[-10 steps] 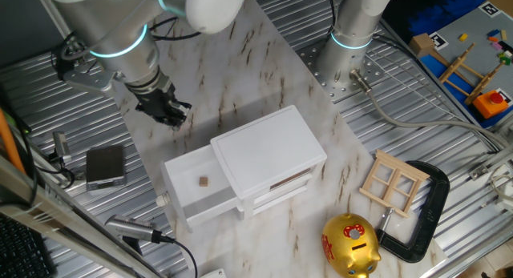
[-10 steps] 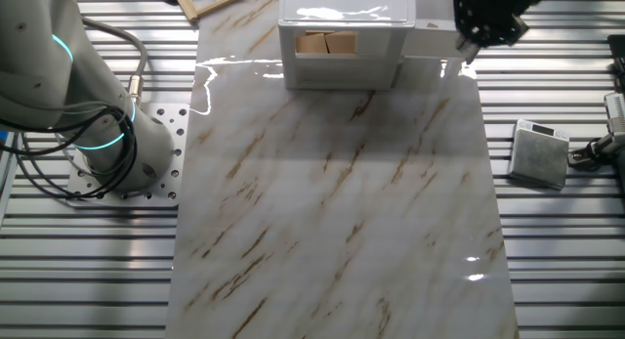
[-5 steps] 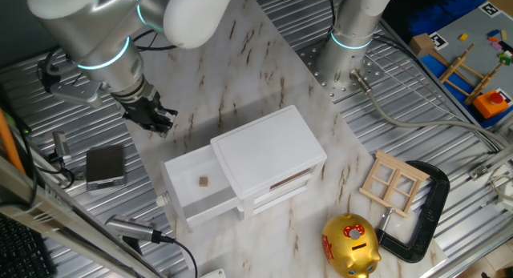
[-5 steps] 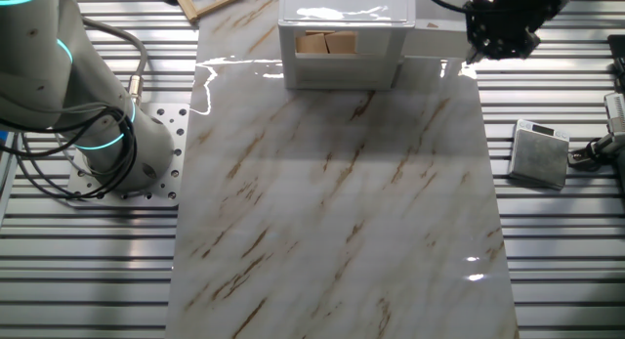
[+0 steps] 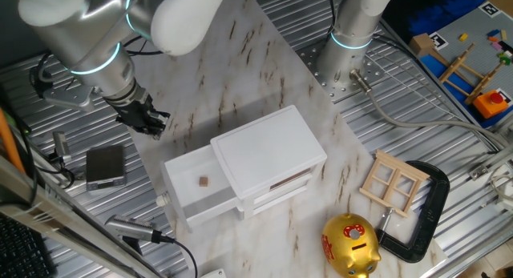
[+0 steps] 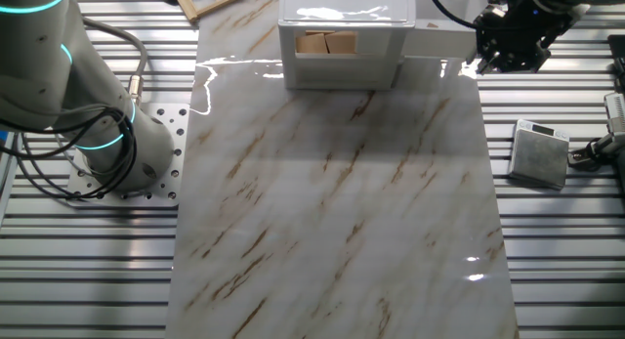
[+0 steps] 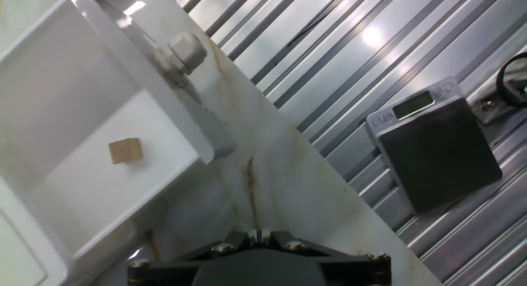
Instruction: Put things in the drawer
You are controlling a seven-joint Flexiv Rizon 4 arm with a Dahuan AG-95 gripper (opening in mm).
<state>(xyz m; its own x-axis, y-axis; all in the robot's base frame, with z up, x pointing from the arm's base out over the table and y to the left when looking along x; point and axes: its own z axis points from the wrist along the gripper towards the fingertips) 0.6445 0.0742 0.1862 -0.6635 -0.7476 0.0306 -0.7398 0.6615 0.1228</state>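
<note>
Gripper [image 5: 151, 120] hangs empty at ten o'clock off the drawer [image 5: 183, 199]; finger spread unclear. Block [image 5: 203, 182] lies inside: likely light, rigid; pinch opposite flat faces.

I can read no words or numbers here — only black-and-white square markers [image 5: 488, 9] at the far right corner.

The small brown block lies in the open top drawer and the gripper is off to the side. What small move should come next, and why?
Probably bring the gripper to the knob and push the top drawer shut. The brown block already lies inside, the drawer stands pulled out of the white cabinet, and the gripper seems to hold nothing.
</note>
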